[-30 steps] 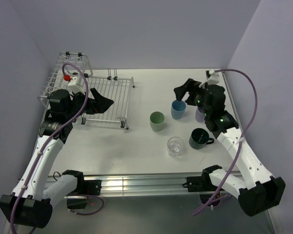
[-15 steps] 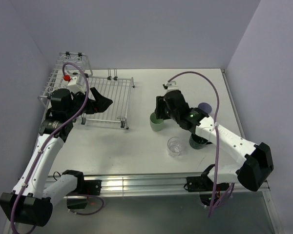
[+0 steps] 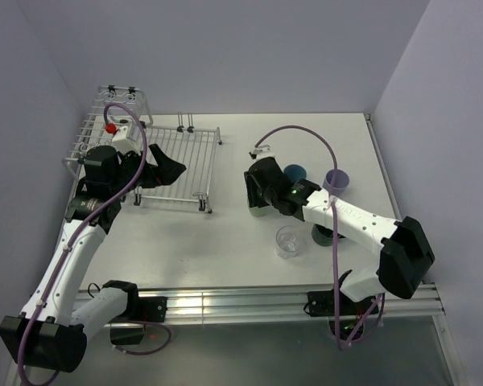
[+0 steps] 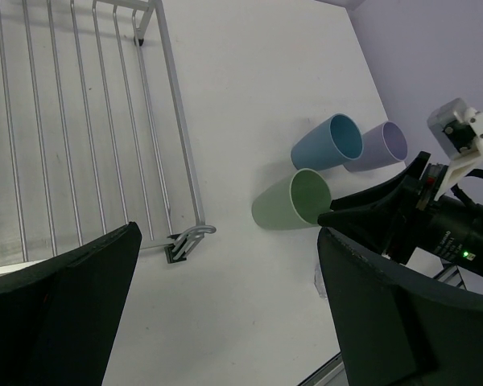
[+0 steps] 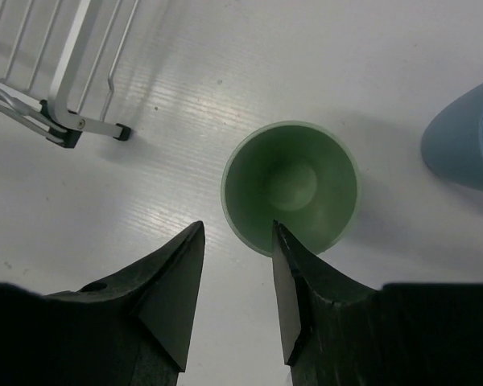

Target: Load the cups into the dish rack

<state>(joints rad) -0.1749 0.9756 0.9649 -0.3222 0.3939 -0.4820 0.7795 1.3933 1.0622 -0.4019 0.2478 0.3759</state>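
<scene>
Green cup (image 5: 291, 183) stands mid-table beside the rack's (image 3: 200, 153) corner; your right pincer (image 5: 237, 233) hangs half-open over its rim, gripping nothing. Your left pincer (image 4: 229, 232) gapes empty over the rack.

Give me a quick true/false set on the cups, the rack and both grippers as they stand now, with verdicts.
1. The pale green plastic tumbler stands upright on the white table, outside the rack. True.
2. The left gripper is shut on a cup. False: it is open and empty, over the white wire dish rack.
3. The right gripper is at the pale green plastic tumbler, its jaws apart, with the near rim between them. True.
4. The light blue tumbler sits in the rack. False: it is on the table beside the lavender tumbler.
</scene>
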